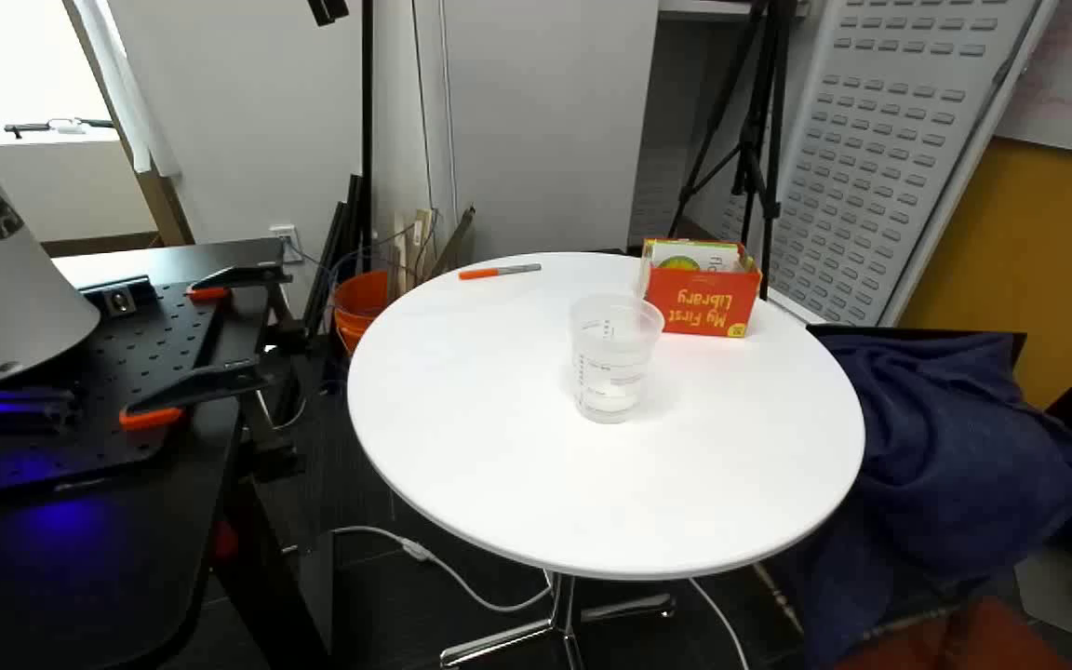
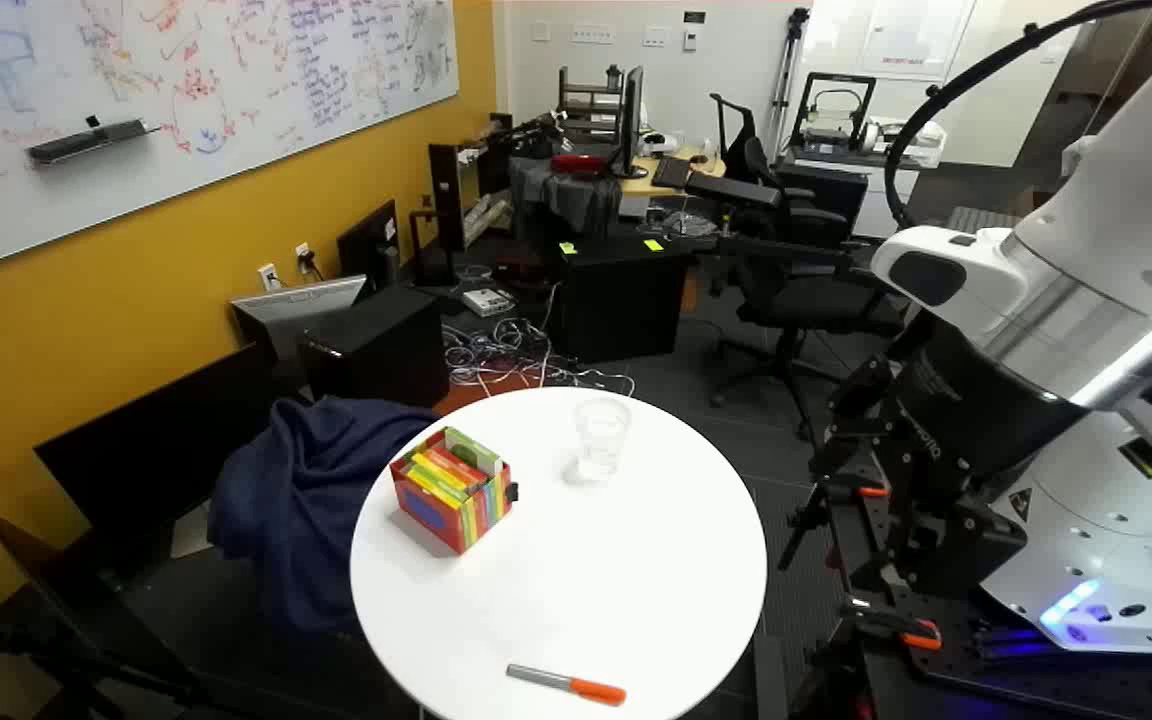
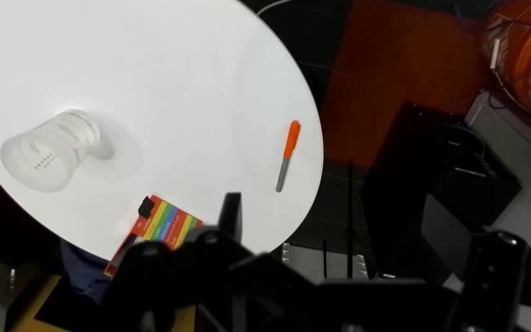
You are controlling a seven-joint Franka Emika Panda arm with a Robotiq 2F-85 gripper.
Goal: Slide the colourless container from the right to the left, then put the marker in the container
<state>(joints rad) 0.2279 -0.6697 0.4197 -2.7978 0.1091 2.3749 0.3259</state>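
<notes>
The colourless container is a see-through plastic cup with printed measuring marks [image 1: 612, 363]. It stands upright on the round white table [image 1: 462, 428], and also shows in an exterior view [image 2: 601, 445] and the wrist view [image 3: 51, 150]. The marker [image 1: 501, 272], with an orange cap and grey body, lies near the table edge, apart from the cup. It also shows in an exterior view [image 2: 566, 685] and the wrist view [image 3: 288, 156]. My gripper [image 3: 338, 226] is open and empty, its fingers wide apart. In an exterior view the gripper [image 2: 896, 530] is off the table's side, touching neither thing.
A red box of small books [image 1: 699, 302] stands on the table near the cup; it shows in the wrist view too [image 3: 166, 223]. A dark blue cloth [image 1: 945, 465] hangs beside the table. The black robot desk with clamps [image 1: 192, 391] stands across a gap.
</notes>
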